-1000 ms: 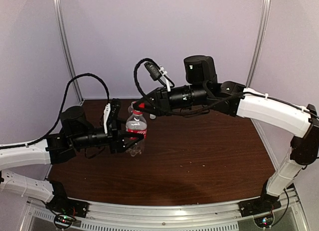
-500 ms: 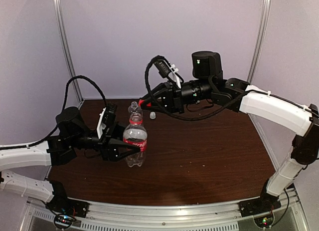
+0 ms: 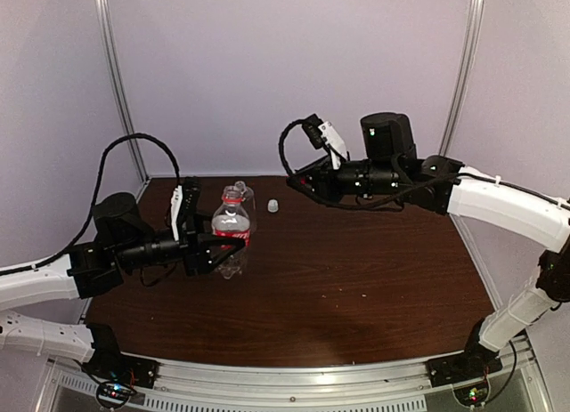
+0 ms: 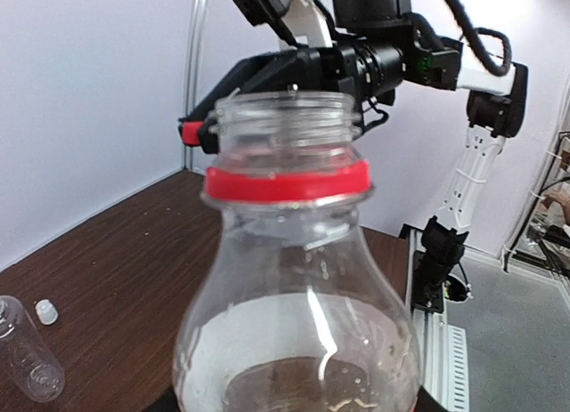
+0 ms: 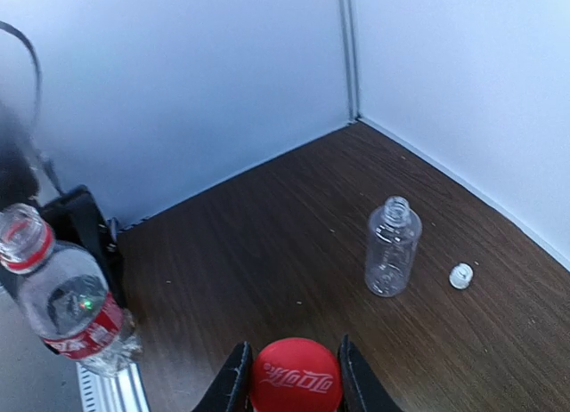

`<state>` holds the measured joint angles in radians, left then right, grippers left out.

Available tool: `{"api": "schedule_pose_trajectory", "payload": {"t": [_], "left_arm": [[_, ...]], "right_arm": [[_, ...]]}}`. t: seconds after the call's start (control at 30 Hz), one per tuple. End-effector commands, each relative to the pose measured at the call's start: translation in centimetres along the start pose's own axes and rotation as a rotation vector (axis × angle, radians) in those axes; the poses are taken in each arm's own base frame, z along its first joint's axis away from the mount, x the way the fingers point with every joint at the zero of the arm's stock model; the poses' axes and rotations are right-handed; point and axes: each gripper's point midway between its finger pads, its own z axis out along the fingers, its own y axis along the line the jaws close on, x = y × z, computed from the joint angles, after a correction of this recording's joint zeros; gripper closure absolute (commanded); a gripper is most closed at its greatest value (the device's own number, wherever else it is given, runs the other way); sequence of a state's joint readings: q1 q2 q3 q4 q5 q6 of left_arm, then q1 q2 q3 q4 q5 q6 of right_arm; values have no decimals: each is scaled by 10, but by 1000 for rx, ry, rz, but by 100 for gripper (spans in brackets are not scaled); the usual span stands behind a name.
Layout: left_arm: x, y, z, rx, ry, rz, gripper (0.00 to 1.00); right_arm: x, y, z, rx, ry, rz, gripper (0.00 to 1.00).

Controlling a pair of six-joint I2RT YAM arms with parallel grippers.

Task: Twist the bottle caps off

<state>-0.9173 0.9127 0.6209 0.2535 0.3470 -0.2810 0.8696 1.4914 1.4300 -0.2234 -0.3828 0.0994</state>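
Gripping the red cap (image 5: 295, 376), right hand (image 5: 294, 383) hovers; left hand (image 3: 230, 249) clamps the labelled bottle (image 4: 296, 287).

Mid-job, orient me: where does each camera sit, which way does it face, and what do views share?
Top external: above and behind the bases, looking down on the table; both arms show.
Left wrist: at the left gripper, facing the right arm; the uncapped red-label bottle fills it.
Right wrist: faces the far-left corner past the right gripper clamping the red cap.
Shared: both wrist views show the plain bottle and white cap.
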Motion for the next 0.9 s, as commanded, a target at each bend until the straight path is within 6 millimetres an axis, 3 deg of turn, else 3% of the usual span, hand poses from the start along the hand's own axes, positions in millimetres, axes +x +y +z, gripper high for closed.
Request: {"api": "schedule_pose_trajectory", "payload": {"t": [0.0, 0.33, 0.57, 0.87], "left_arm": [[-4, 27, -4, -164, 0, 26, 70], [1, 31, -4, -184, 7, 13, 70], [3, 32, -3, -188, 16, 7, 70], [3, 33, -4, -195, 19, 8, 70]], "right_arm": [[59, -73, 4, 327, 88, 7, 82], [177, -161, 33, 467, 255, 142, 83], [222, -208, 45, 554, 342, 207, 83], [270, -231, 50, 590, 428, 242, 79]]}}
